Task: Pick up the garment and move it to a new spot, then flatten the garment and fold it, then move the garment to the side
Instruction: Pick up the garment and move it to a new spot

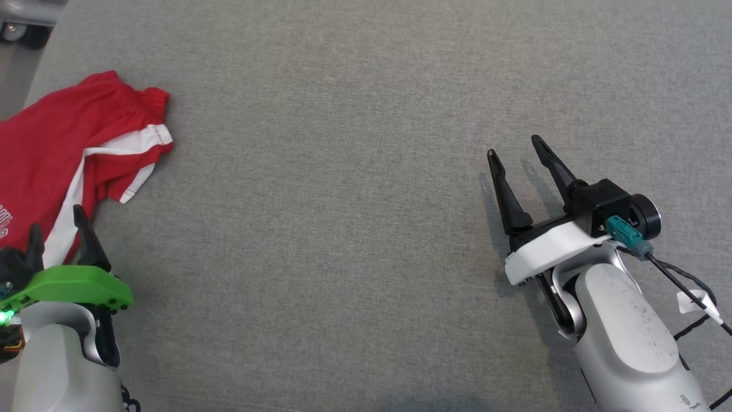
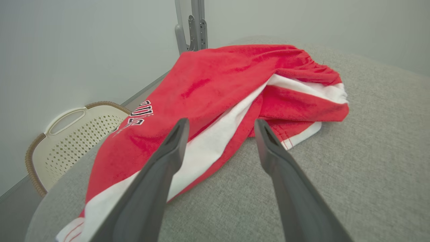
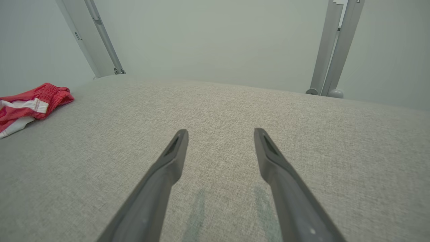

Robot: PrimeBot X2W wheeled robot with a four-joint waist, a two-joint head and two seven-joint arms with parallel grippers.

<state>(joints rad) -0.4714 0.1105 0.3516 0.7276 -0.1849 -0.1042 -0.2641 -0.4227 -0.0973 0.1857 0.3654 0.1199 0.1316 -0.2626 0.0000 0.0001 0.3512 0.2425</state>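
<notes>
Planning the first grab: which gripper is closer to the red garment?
The left gripper, on the green mount: its open jaws stand over the edge of the red garment; the right gripper stands over grey surface, well apart.

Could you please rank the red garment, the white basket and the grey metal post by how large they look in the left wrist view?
1. red garment
2. white basket
3. grey metal post
Basket and post are partly hidden and farther off, so true sizes are unsure.
</notes>
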